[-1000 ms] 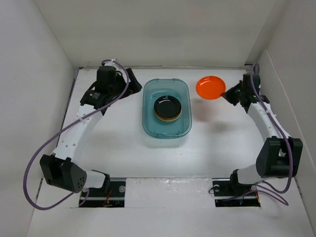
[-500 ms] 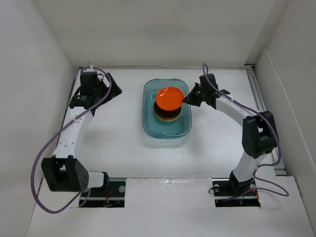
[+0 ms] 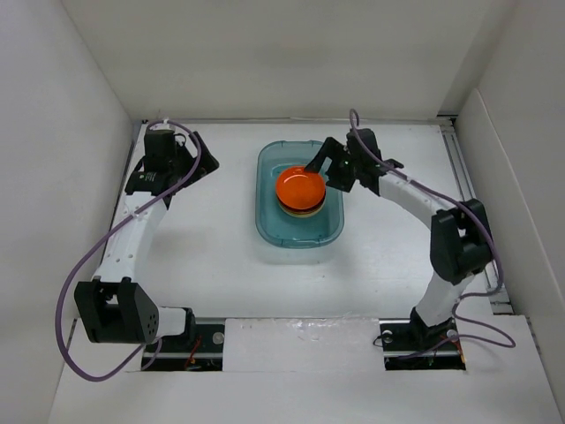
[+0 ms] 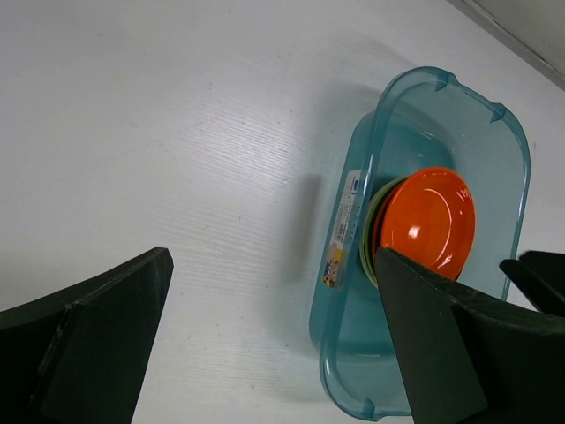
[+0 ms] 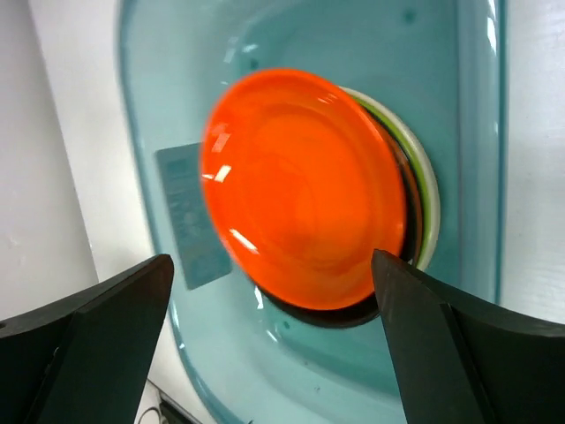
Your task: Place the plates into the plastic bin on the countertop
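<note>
Bin [image 3: 300, 234] lengthwise, near to far

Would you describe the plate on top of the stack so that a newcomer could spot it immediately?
Find the translucent teal plastic bin in the middle of the white countertop. A stack of plates sits inside, and the orange plate lies on top. It alone shows its whole glossy face; those beneath show only thin edges.

Orange plate [image 3: 299, 185] moved from right into bin [image 3: 297, 233], atop stack [image 3: 300, 212]; right pincer [image 3: 325, 171] spread; left arm [image 3: 132, 228] retreated.
</note>
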Tool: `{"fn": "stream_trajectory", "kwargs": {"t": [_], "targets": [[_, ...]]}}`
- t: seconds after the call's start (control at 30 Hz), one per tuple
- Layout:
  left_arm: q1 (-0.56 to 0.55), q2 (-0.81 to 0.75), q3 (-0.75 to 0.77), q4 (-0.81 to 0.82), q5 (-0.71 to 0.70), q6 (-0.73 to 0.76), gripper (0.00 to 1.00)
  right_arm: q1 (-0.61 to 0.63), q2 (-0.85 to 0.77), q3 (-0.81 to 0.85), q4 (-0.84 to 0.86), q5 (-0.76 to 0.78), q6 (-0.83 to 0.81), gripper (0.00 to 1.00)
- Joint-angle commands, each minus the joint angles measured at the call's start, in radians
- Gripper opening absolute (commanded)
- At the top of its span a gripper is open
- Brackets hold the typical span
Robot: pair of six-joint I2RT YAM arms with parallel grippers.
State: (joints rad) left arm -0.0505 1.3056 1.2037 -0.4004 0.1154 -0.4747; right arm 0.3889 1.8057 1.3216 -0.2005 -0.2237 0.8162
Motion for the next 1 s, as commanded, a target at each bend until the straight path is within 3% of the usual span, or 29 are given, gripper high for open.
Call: {"fn": "stream_trajectory", "kwargs": {"t": [0.0,0.1,0.3,0.43,0.67,0.77,0.97], "targets": [[-0.002,-0.034,0.002,0.017,-0.023,0.018,1.0,0.016,-0.153,0.004,0.01,0.087,-0.028,1.0],[-0.002,-0.045,0.002,0.008,-0.061,0.009,1.0,0.005,-0.245,-0.007,-0.051,0.098,-0.051,1.0],[-0.002,-0.144,0.011,-0.035,-0.175,-0.013,1.0,0.096,-0.506,-0.035,-0.218,0.397,-0.088,1.0],[-0.002,-0.291,-0.01,-0.099,-0.276,-0.013,1.0,0.143,-0.682,-0.048,-0.368,0.533,-0.106,1.0],[-0.002,-0.598,-0.194,-0.109,-0.356,-0.002,1.0,0.203,-0.98,-0.028,-0.606,0.636,-0.149,1.0],[-0.029,-0.667,-0.253,-0.124,-0.468,-0.045,1.0,0.194,-1.077,0.021,-0.717,0.696,-0.149,1.0],[-0.043,-0.773,-0.286,-0.086,-0.468,-0.045,1.0,0.185,-1.203,0.039,-0.803,0.733,-0.16,1.0]]}}
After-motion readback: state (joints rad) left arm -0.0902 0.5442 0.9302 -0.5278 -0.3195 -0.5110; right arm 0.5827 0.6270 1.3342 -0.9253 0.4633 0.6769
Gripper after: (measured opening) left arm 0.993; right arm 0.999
